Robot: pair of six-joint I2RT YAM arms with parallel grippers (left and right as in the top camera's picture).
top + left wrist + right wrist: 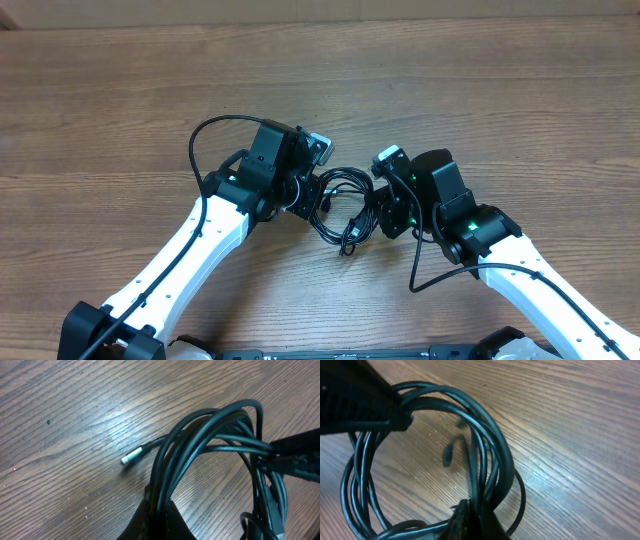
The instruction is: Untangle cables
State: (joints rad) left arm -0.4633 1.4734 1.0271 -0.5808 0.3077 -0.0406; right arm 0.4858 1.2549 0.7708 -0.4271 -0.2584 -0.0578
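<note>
The cables (345, 178), thin and black, hang bunched in a loose coil above the middle of the wooden table (120, 90). The left gripper (159, 510), at 9 o'clock of the bundle, is clenched on several strands. The right gripper (470, 515), at 3 o'clock, is clamped on the coil too. In the left wrist view, one silver-tipped plug (127, 459) hangs above the wood at 9 o'clock of the loop.
</note>
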